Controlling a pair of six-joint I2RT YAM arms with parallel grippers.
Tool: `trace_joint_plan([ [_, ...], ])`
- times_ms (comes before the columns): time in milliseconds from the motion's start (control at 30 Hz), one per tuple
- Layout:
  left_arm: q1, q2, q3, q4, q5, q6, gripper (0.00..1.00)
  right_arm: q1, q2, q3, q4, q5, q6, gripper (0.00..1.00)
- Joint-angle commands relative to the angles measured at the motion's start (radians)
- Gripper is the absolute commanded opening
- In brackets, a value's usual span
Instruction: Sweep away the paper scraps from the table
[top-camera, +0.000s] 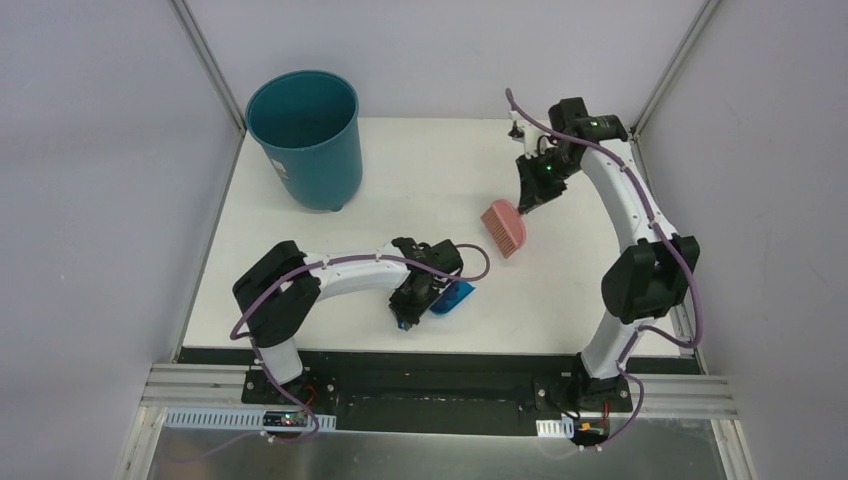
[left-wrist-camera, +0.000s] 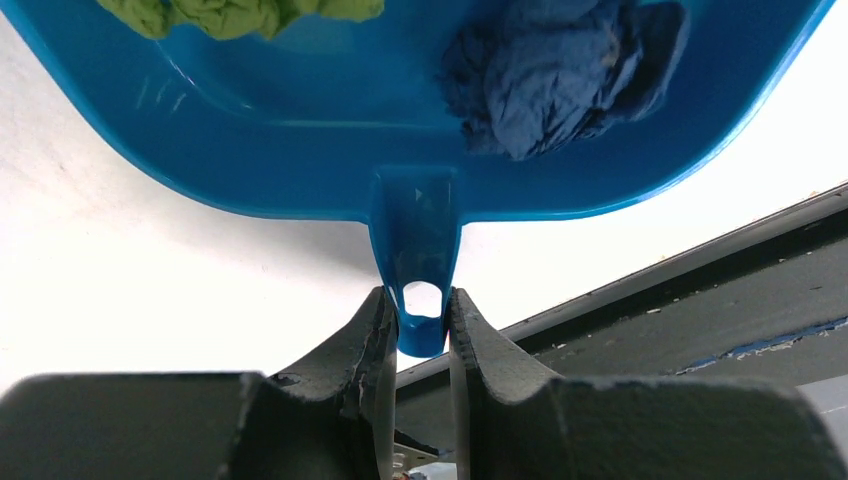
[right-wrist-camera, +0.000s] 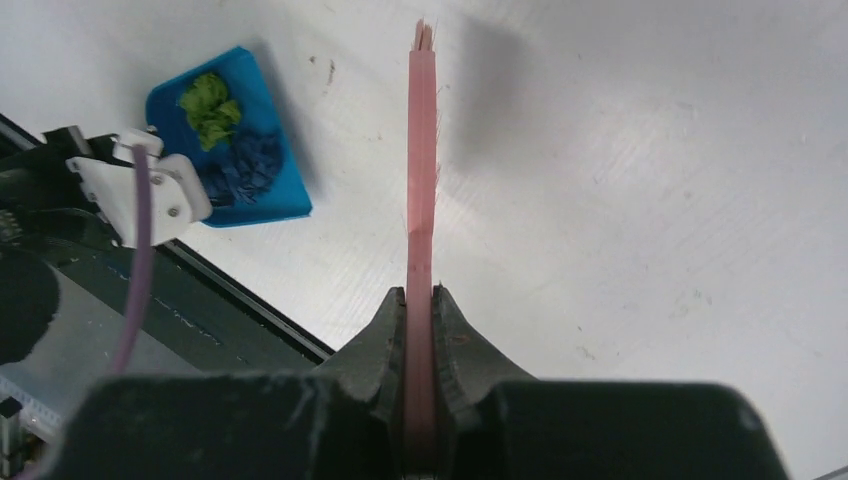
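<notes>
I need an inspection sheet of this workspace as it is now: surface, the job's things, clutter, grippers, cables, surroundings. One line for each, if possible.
Surface: white table, no loose scraps seen on it.
Job's things: paper scraps, green and dark blue, lie in the blue dustpan.
Clutter: nothing seen.
Grippers: left gripper shut on the dustpan's handle; right gripper shut on the pink brush.
Cables: purple cables run along both arms.
Surroundings: teal bin at the table's far left corner; plain walls.
</notes>
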Motion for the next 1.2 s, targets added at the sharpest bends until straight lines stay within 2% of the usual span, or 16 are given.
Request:
trace_joint_plan([
  [0,0.001,-0.072,-0.018,0.085,-0.004,-0.039,0.0,-0.081,-0.129,-0.116,0.061,-0.027,0.041,0.0],
  [133,-0.001,-0.109,-0.007,0.084,-0.02,-0.049,0.0,-0.133,-0.24,-0.28,0.162,-0.093,0.078,0.0],
  [300,0.001,-0.15,0.02,0.07,-0.06,-0.046,0.0,-0.141,-0.368,-0.499,0.323,-0.142,0.137,0.0],
  [633,0.021,-0.174,0.155,-0.049,-0.112,-0.022,0.0,-0.149,-0.488,-0.787,0.558,-0.26,0.163,0.0],
  [733,0.034,-0.181,0.18,-0.077,-0.128,-0.022,0.0,-0.163,-0.454,-0.812,0.571,-0.317,0.177,0.0],
  [867,0.066,-0.207,0.206,-0.091,-0.134,-0.027,0.0,-0.172,-0.432,-0.817,0.56,-0.32,0.154,0.0],
  [1167,0.192,-0.229,0.375,-0.156,-0.13,0.037,0.0,-0.179,-0.455,-0.832,0.566,-0.345,0.16,0.0],
])
